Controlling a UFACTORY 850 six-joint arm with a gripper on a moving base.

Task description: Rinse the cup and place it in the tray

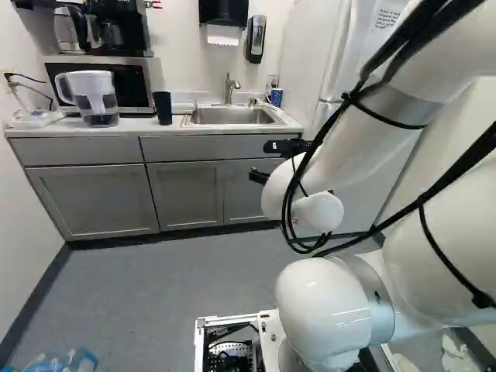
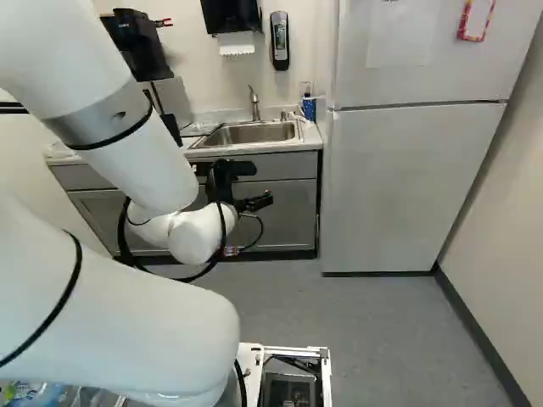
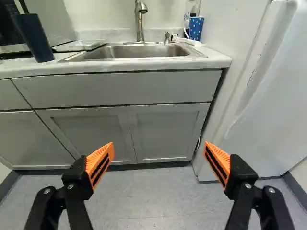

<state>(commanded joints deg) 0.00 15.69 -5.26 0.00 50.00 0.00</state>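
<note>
- Tool point(image 1: 260, 161): released, its two fingers spread wide, ahead of the cabinet point(image 3: 165, 132) under the sink point(image 3: 139, 51).
- Dark cup point(image 3: 34, 38): upright on the table point(image 3: 158, 66), ahead of the tool and off to its left, well apart from it.
- Tray point(image 3: 79, 45): on the table, between the dark cup and the sink.
- Faucet point(image 3: 140, 21): behind the sink.
- Spotted cup point(image 3: 195, 28): near the sink's right rear corner, by the fridge point(image 2: 399, 186).
</note>
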